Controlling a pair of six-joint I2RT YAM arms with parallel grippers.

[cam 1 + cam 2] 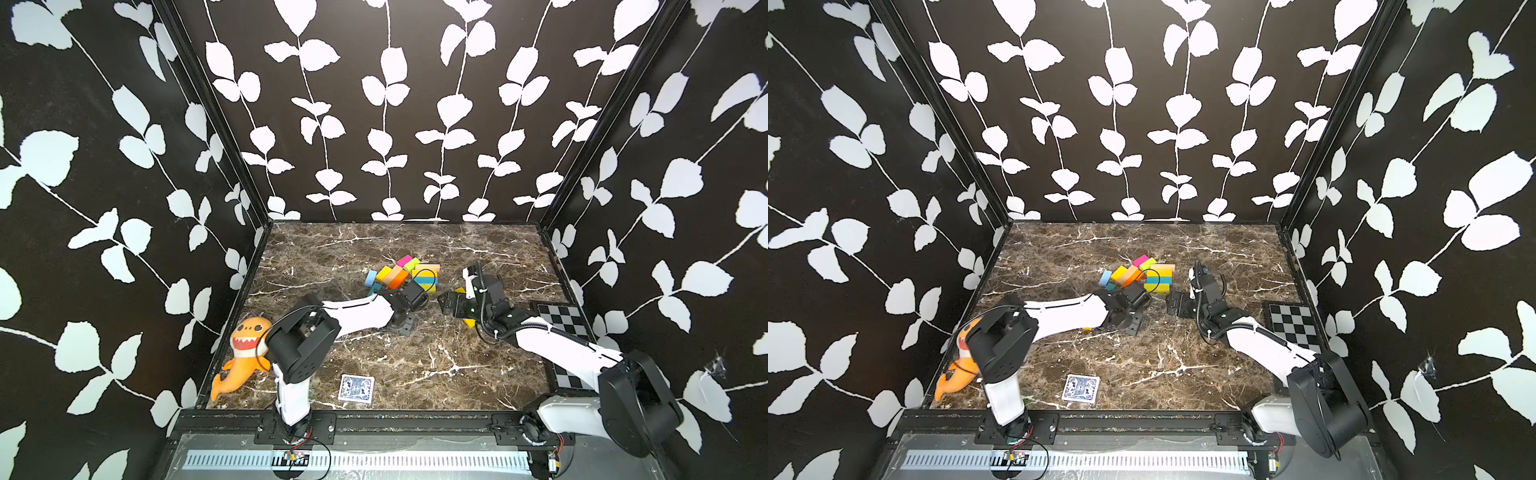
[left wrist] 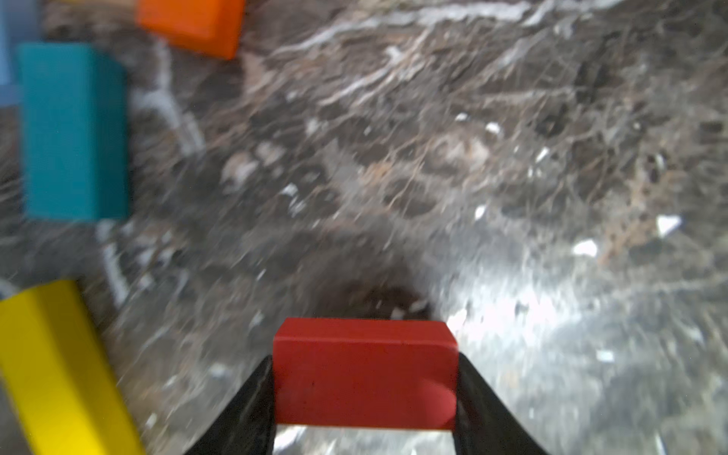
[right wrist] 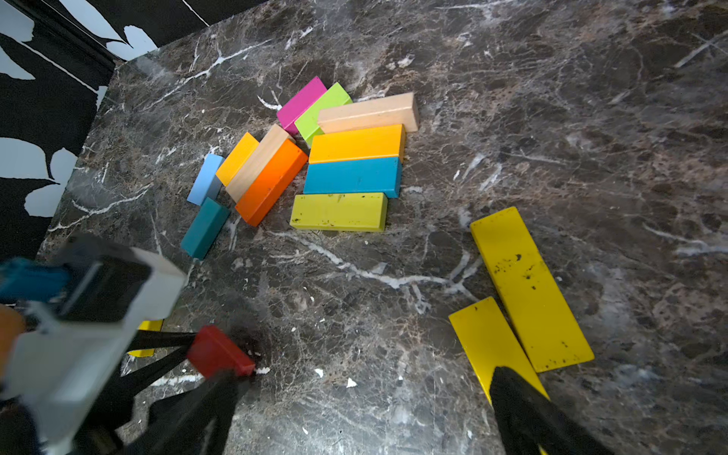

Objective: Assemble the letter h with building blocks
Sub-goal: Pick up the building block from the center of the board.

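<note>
My left gripper (image 2: 365, 360) is shut on a red building block (image 2: 366, 374), its black jaws pressed against both short sides, just above the marble. The right wrist view shows that red block (image 3: 220, 352) between the left gripper's fingers. A cluster of coloured building blocks (image 1: 405, 274) (image 1: 1140, 276) lies flat behind the left wrist, with pink, green, tan, orange, blue and teal pieces (image 3: 354, 157). Two yellow blocks (image 3: 528, 287) lie side by side near my right gripper (image 3: 354, 413), which stands wide open and empty. One of its fingers (image 3: 528, 417) overlaps the end of the shorter yellow block (image 3: 486, 342).
An orange shark plush (image 1: 243, 353) lies by the left wall. A blue-patterned card deck (image 1: 356, 388) sits near the front edge. A checkerboard plate (image 1: 563, 318) lies along the right wall. Leaf-patterned walls close in three sides. The two grippers (image 1: 404, 326) (image 1: 446, 305) stand close together.
</note>
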